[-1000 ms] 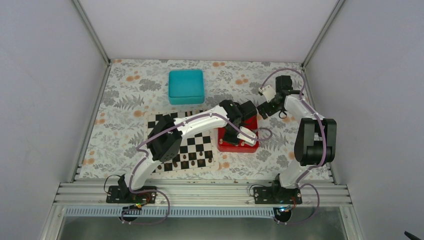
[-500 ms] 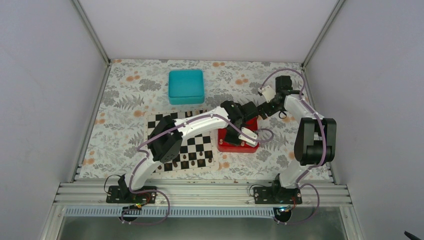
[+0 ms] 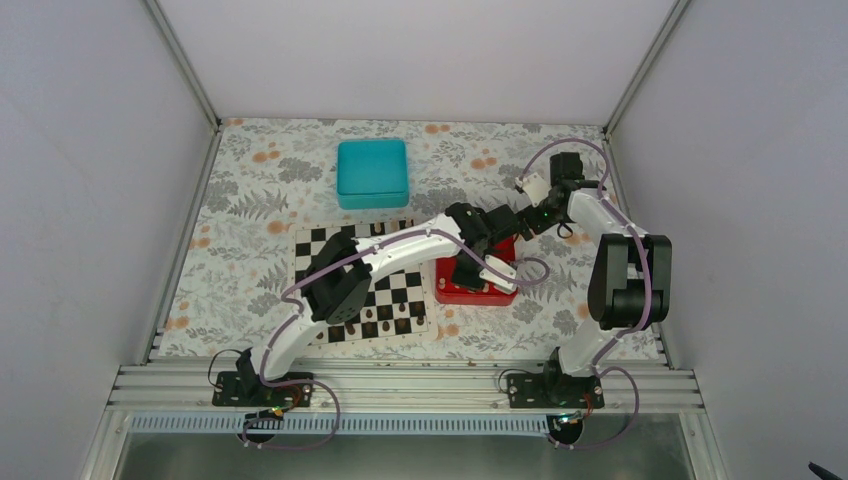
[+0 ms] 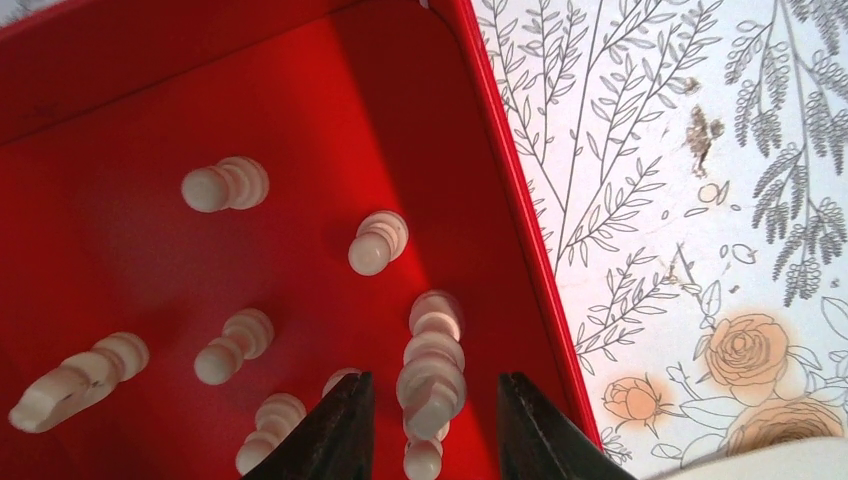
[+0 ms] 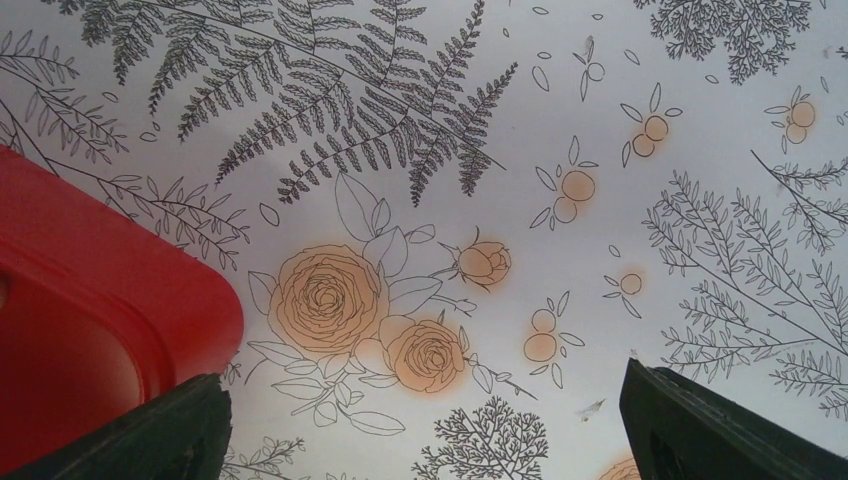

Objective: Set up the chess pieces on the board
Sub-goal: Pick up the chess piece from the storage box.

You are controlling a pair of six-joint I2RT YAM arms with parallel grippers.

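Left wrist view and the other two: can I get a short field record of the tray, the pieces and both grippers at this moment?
tray: red tray on the floral cloth, beside the board
contents: several cream chess pieces scattered inside
left gripper: open, fingers either side of one cream piece close to a tray wall; no contact visible
right gripper: wide open, above the cloth next to a tray corner, holding nothing

The left arm (image 3: 400,243) and right arm (image 3: 598,215) show white shells between boxy black joints, thin purple cables (image 3: 284,300) looping alongside, and the left gripper (image 4: 436,385) dark, tapered fingers (image 4: 335,435).
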